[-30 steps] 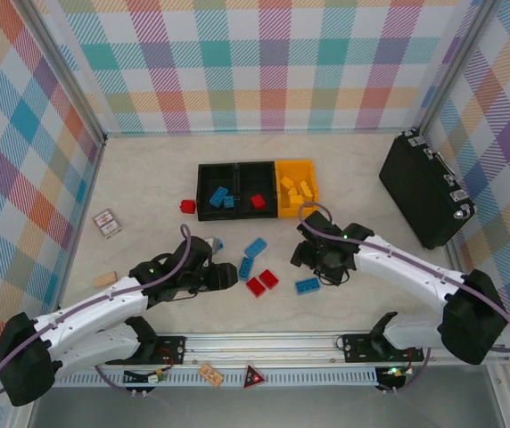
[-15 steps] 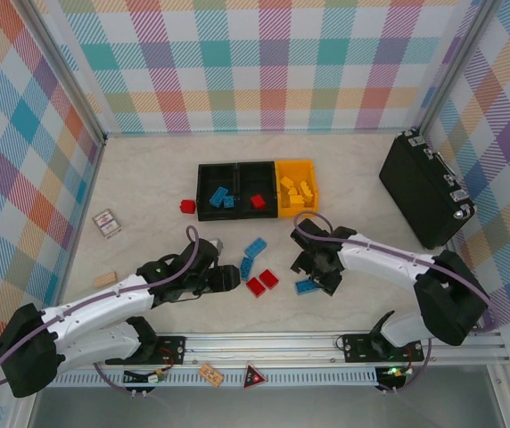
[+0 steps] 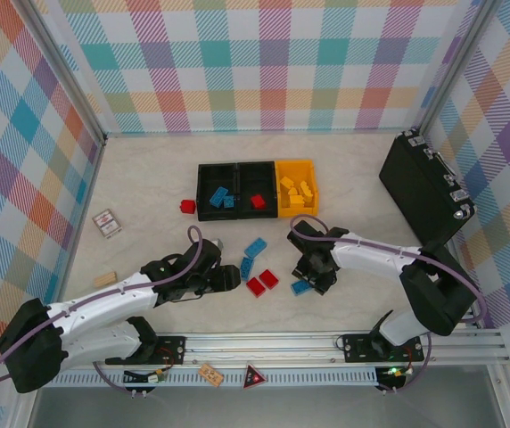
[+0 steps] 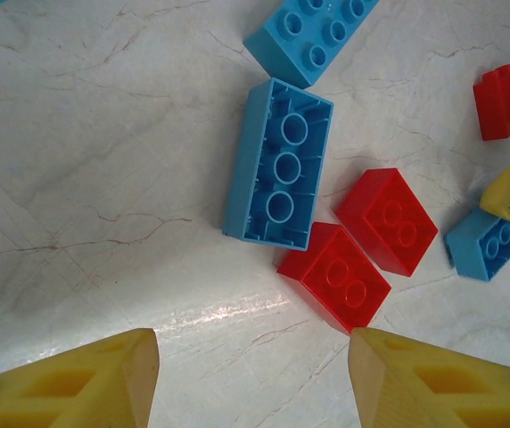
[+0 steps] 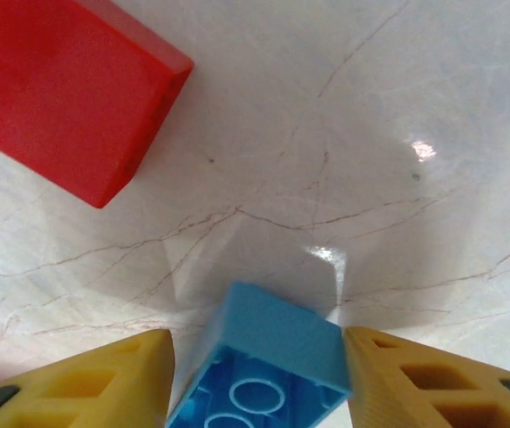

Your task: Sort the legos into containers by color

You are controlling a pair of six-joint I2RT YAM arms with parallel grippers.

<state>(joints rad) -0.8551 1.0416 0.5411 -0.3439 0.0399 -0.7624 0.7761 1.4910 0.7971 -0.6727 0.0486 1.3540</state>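
Top view, landmark: the red pair [image 3: 262, 283], two bricks side by side, is lying on the table [image 3: 148, 178], nearer the arms than the containers [image 3: 241, 190].
Top view, left gripper: the left gripper [image 3: 235, 278] is hovering just left of the red pair, pointing at it.
Top view, right gripper: the right gripper [image 3: 309, 284] is hanging just right of the red pair, over a small blue brick [image 3: 301, 287].
Left wrist view, tool: its fingers [image 4: 86, 379] are standing moderately apart, with bare table between them.
Left wrist view, long blue brick: the long blue brick [image 4: 279, 165] is lying just beyond the red pair. Its long axis is pointing away from the fingers. Its hollow side is facing up, which is too small to tell from above.
Right wrist view, tool: the fingers [image 5: 433, 383] are closing around the small blue brick, its hollow side facing the camera.
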